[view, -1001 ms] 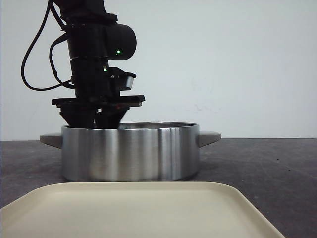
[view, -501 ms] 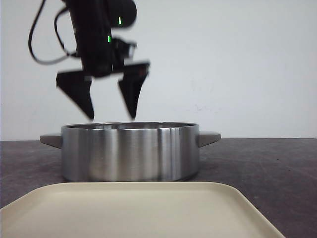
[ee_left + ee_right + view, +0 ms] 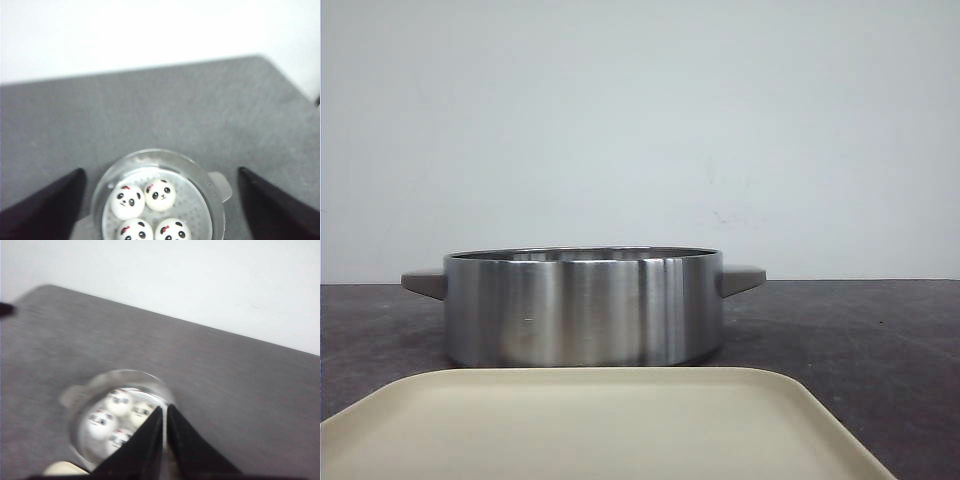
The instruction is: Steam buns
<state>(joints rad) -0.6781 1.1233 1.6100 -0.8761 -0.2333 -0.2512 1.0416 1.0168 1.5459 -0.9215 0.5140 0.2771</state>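
Observation:
Several white panda-face buns (image 3: 160, 194) lie close together on a perforated plate inside a steel pot (image 3: 150, 152). In the front view the pot (image 3: 585, 310) stands mid-table and its wall hides the buns. My left gripper (image 3: 161, 171) is open and empty, high above the pot, with its dark fingers (image 3: 55, 205) wide apart on either side. My right gripper (image 3: 165, 410) is shut on nothing and hovers above the pot's rim (image 3: 120, 374); the buns (image 3: 102, 422) show blurred beside it. Neither gripper shows in the front view.
A beige tray (image 3: 590, 420) lies in front of the pot, near the table's front edge; its corner shows in the right wrist view (image 3: 62, 469). The pot has two side handles (image 3: 740, 278). Dark grey tabletop surrounds the pot, with a white wall behind.
My left gripper rose out of the pot, open and empty, and has left the front view at the top. The pot and tray have not moved.

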